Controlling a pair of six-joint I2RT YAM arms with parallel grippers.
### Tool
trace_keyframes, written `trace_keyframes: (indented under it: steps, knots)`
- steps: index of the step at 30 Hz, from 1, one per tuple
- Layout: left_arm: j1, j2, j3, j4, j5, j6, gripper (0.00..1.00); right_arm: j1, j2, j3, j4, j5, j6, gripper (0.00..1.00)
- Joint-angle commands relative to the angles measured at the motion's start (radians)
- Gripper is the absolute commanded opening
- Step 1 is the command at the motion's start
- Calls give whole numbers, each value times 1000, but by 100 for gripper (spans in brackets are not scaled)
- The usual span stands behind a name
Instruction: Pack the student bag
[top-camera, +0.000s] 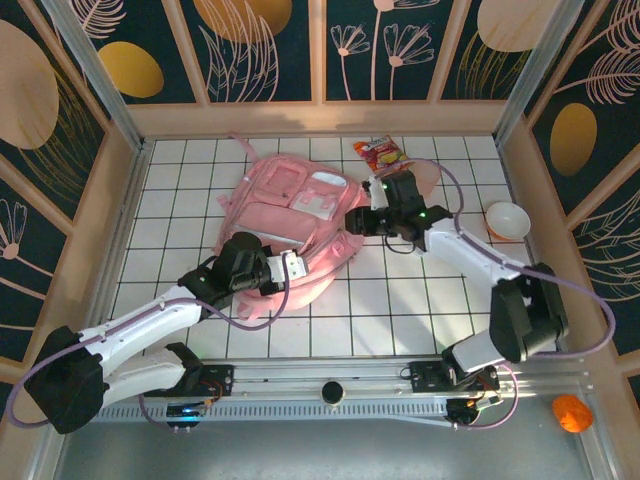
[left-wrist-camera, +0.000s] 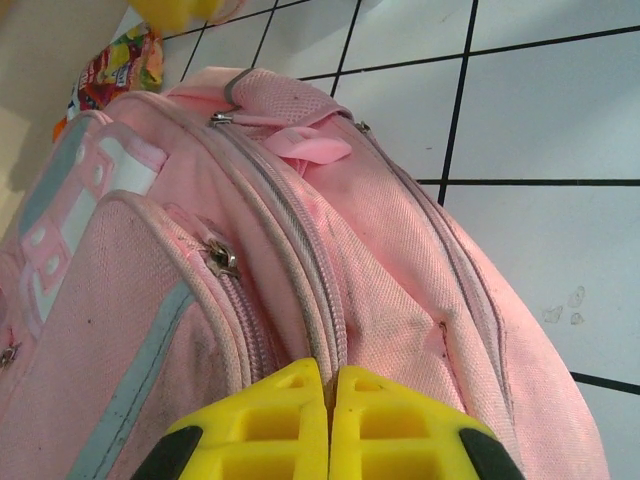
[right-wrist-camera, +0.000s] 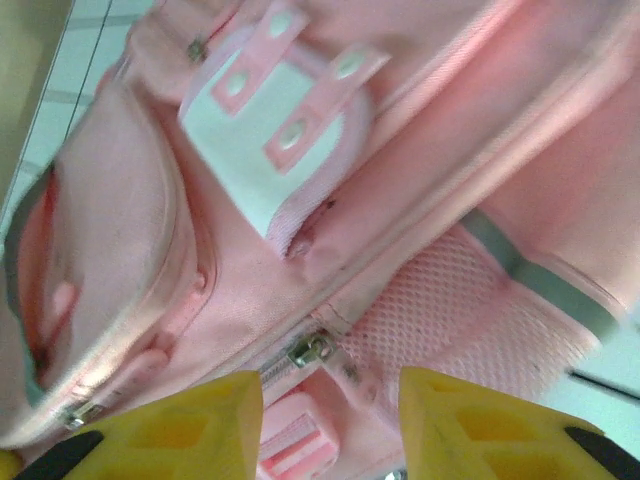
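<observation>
Left wrist: my left gripper (left-wrist-camera: 328, 405) sits clenched at the student bag (left-wrist-camera: 300, 250) zipper seam (left-wrist-camera: 300, 300). My right gripper (right-wrist-camera: 330, 405) is spread above a zipper pull (right-wrist-camera: 310, 350). The fabric looks limp and light, so I'd pinch seams.

Bright overhead light on tiles (top-camera: 400, 290); student bag (right-wrist-camera: 450, 150) blurred in right wrist view (other 2 sharp).

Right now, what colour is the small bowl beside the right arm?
White. The bowl shows best in the top external view.
</observation>
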Motion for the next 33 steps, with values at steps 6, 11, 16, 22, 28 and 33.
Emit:
trace_keyframes:
  steps: [6,11,16,22,28,33]
  knots:
    - [3,-7,8,17,19,-84,0,144,-281,-170,93,220,680,47]
    - [4,15,25,17,43,-131,0,242,-210,-243,351,203,773,46]
    - [3,17,34,41,69,-188,0,278,-70,-201,436,194,779,43]
    - [2,11,28,105,154,-265,0,277,18,-178,482,233,745,30]
    - [-25,31,28,166,205,-306,0,237,111,-142,559,159,651,27]
    - [-43,80,98,98,202,-275,9,197,134,-111,557,107,542,27]
